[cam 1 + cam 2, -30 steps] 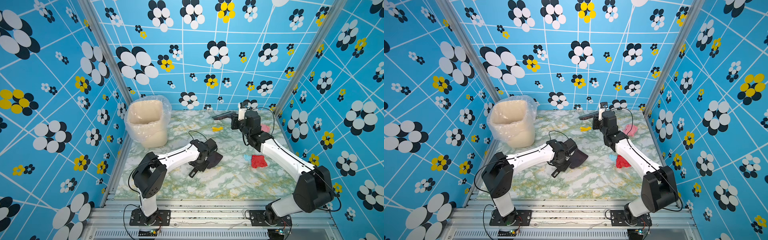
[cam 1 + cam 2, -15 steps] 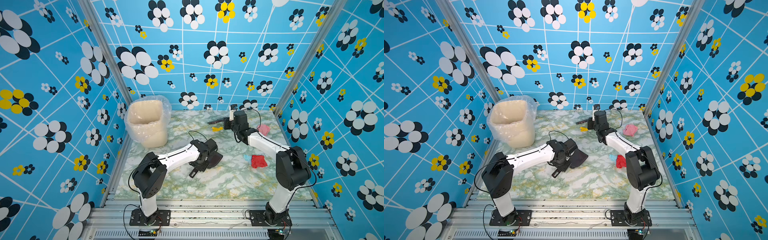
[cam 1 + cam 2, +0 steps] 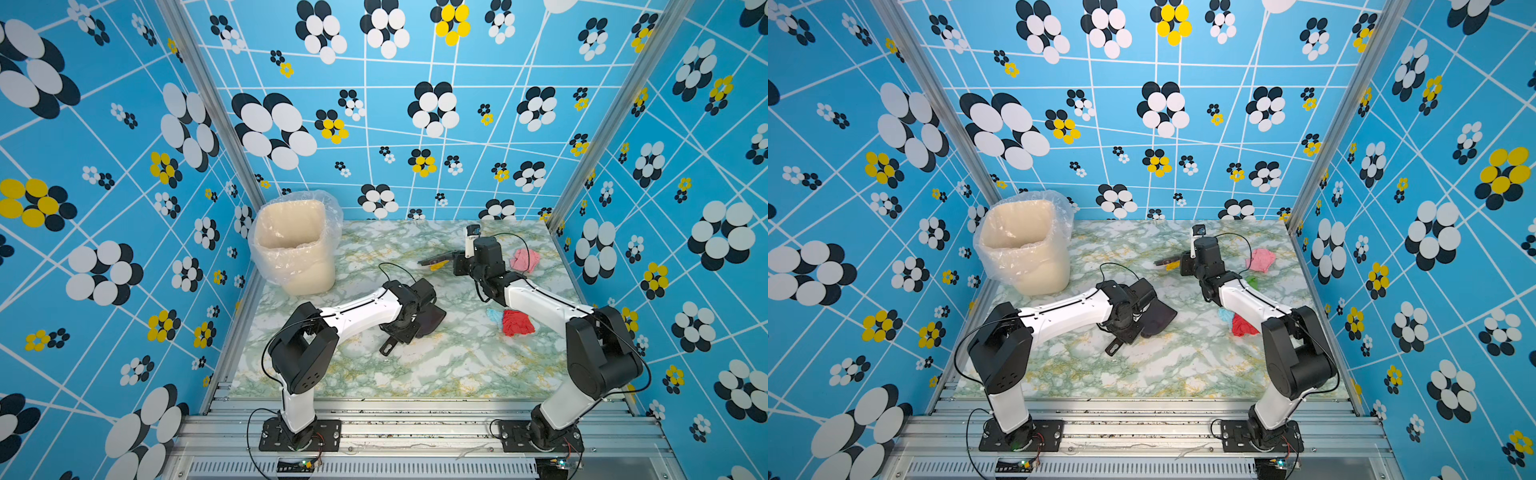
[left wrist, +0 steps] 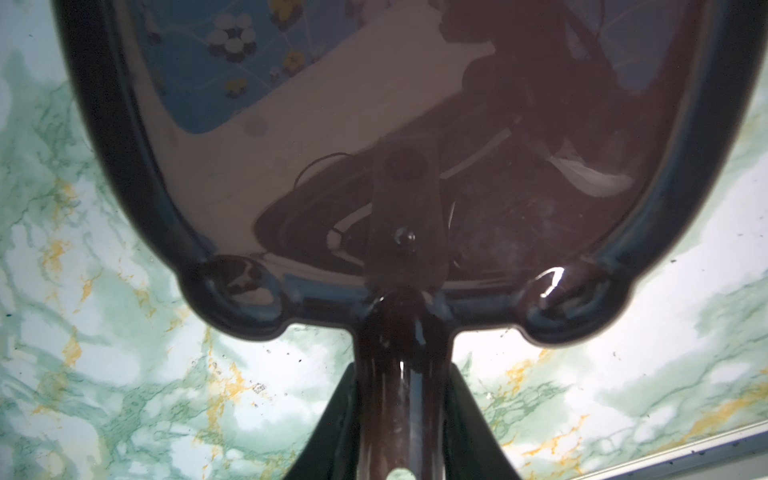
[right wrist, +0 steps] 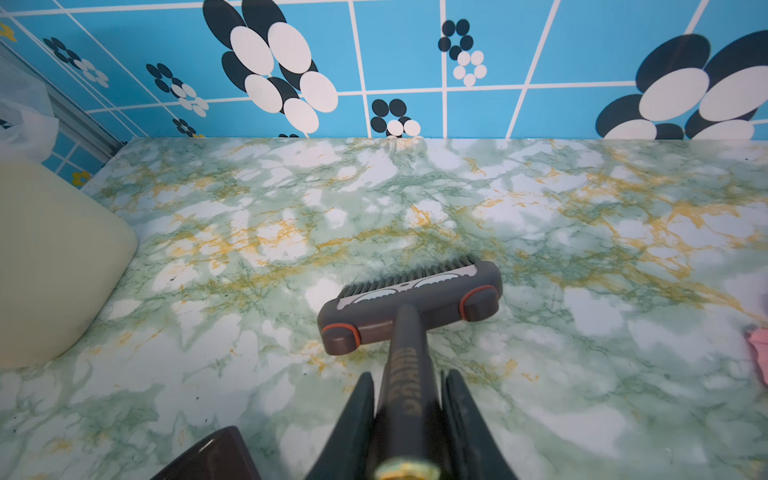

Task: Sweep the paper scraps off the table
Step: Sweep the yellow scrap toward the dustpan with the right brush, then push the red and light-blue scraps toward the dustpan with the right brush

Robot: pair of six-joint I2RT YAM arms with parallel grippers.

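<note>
The left gripper (image 4: 403,370) is pinched tight on the handle of a glossy dark brown plastic dustpan (image 4: 374,104), with its two black fingers (image 4: 340,415) flanking the handle. The dustpan sits low over the middle of the white, green and yellow marble-patterned worktop (image 3: 436,365). Whether its lip touches the surface I cannot tell.

The right gripper (image 5: 407,380) is clamped on the handle of a dark grey hand brush (image 5: 409,303) with thin orange lines edging its end caps. The bristles point away from the gripper, close over the worktop. The brush lies behind the dustpan and apart from it.

A small yellow paper scrap (image 3: 439,266) shows just under the brush in both top views. Near the dustpan on its right, a crumpled red paper scrap (image 3: 515,323) lies touching a light blue paper scrap (image 3: 493,315). Farther back and to the right of the dustpan lie a green paper scrap (image 3: 1252,281) and a pink paper scrap (image 3: 524,259).

Behind the dustpan and to its left stands a cream plastic bin (image 3: 295,245) lined with clear plastic film.
</note>
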